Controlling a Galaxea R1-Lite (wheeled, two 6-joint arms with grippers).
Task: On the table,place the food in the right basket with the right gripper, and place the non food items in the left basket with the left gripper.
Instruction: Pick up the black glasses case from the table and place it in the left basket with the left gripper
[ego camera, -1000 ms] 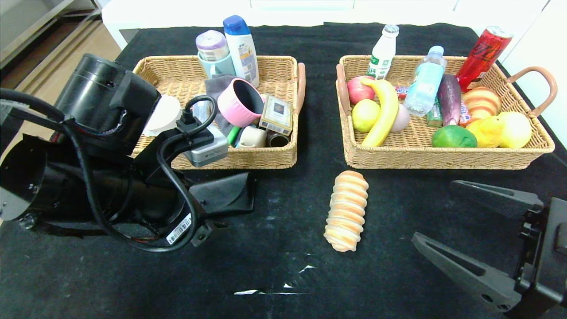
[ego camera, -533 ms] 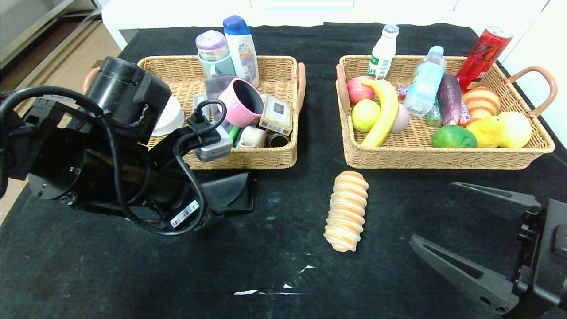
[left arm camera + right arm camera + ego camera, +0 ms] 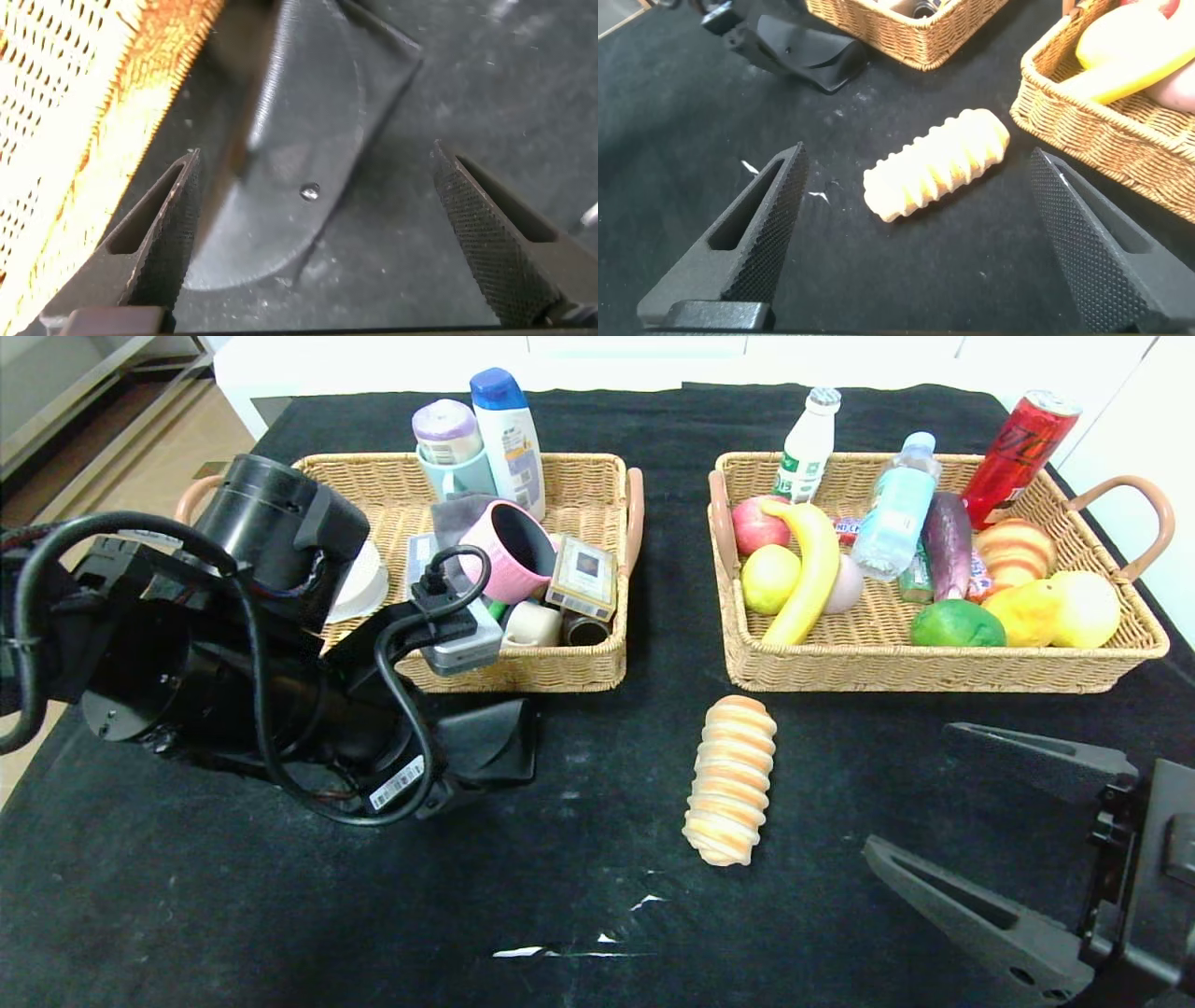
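A striped bread roll (image 3: 730, 781) (image 3: 936, 164) lies on the black table (image 3: 597, 915) in front of the right basket (image 3: 934, 672). My right gripper (image 3: 910, 786) (image 3: 917, 151) hovers open to its right, apart from it. A black glasses case (image 3: 485, 742) (image 3: 280, 159) lies by the front wall of the left basket (image 3: 523, 672). My left gripper (image 3: 316, 154) stands open just above the case, one finger on each side. The banana (image 3: 808, 569) and water bottle (image 3: 894, 513) rest in the right basket. The pink mug (image 3: 504, 551) and card box (image 3: 583, 577) sit in the left basket.
Both baskets are crowded: bottles and a cup (image 3: 457, 476) in the left one, fruit, an eggplant (image 3: 948, 555) and a red can (image 3: 1018, 443) in the right. The bulky left arm (image 3: 233, 644) covers the left basket's near corner. White scuffs (image 3: 569, 950) mark the cloth.
The left arm has swung toward the left basket and shifted right above the glasses case. The right gripper has sunk very slightly. The bread roll and case have not moved.
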